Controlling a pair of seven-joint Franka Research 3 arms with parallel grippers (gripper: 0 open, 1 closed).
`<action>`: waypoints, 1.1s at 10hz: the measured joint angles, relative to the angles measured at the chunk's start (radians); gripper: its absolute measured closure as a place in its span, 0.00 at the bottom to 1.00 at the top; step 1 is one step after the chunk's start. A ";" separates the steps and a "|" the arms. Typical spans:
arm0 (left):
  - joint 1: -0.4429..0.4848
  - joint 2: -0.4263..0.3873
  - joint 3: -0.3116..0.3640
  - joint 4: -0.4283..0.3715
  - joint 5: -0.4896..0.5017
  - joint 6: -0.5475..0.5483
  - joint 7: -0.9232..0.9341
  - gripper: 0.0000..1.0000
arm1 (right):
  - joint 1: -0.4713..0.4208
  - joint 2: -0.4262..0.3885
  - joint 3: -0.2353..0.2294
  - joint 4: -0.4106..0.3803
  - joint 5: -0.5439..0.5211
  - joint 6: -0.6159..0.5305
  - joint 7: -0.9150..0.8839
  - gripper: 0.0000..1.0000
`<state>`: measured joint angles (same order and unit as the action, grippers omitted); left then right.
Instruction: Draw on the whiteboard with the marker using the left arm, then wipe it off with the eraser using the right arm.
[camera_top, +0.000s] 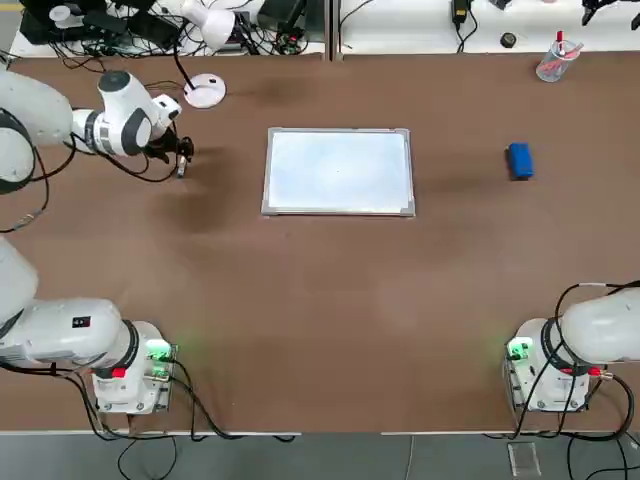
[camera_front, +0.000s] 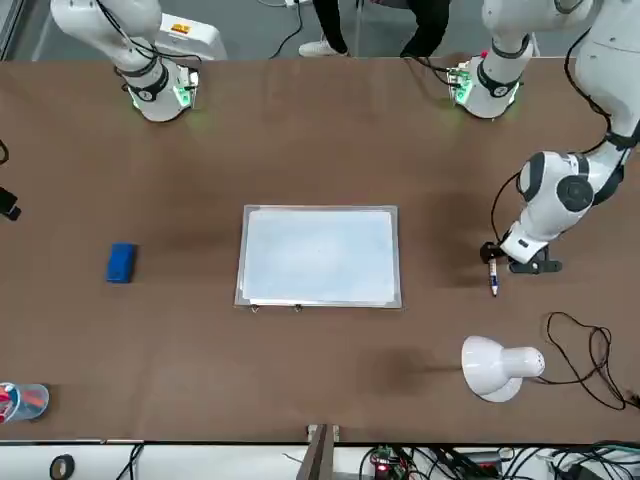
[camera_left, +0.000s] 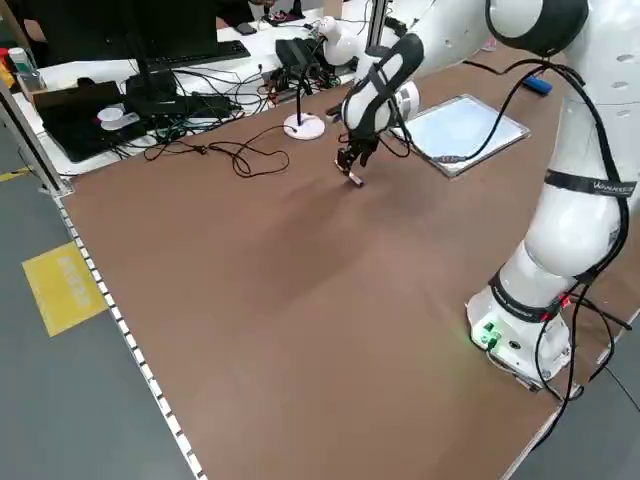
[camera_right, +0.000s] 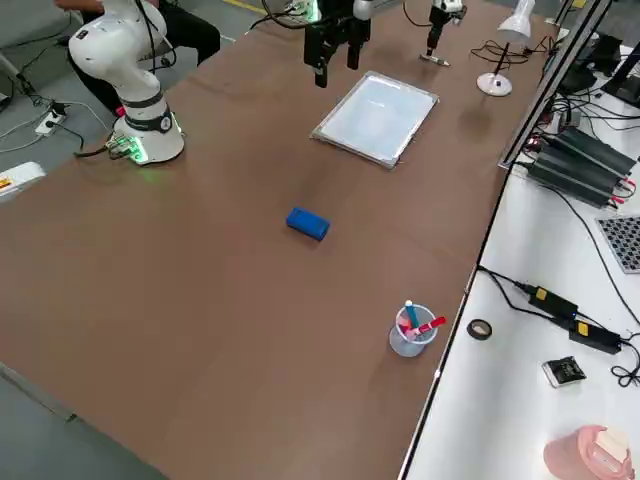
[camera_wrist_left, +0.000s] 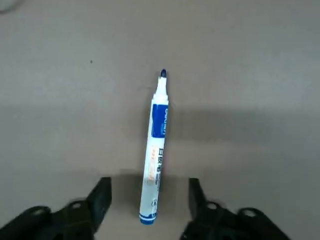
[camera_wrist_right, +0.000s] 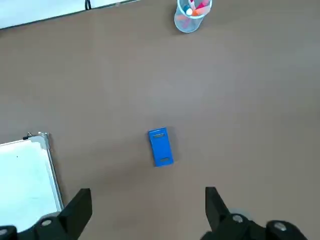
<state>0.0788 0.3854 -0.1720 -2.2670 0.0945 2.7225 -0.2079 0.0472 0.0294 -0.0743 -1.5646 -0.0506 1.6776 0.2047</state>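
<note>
Marker (camera_wrist_left: 155, 150) between left jaws, brand "deli"

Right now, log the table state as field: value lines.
left gripper: open, low over the marker, a finger on either side
marker: on the table, uncapped, dark tip bare
right gripper: open, out over the table on the robot's right
whiteboard: flat mid-table, no strokes seen
eraser: on the table, right of the whiteboard, not held
cup: far right edge, pens inside
</note>
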 joint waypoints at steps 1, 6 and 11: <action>0.000 0.008 0.000 0.003 0.000 0.002 0.000 0.35 | 0.000 0.000 0.000 0.000 0.000 0.002 0.000 0.00; 0.000 0.029 0.001 0.016 0.000 0.003 0.000 0.45 | 0.010 0.005 0.000 -0.005 0.000 0.005 0.000 0.00; 0.000 0.044 0.001 0.018 0.004 0.003 0.000 0.52 | 0.013 0.006 0.001 -0.006 0.000 0.005 0.000 0.00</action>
<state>0.0789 0.4299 -0.1709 -2.2489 0.0985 2.7252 -0.2079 0.0602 0.0355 -0.0738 -1.5704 -0.0506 1.6826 0.2048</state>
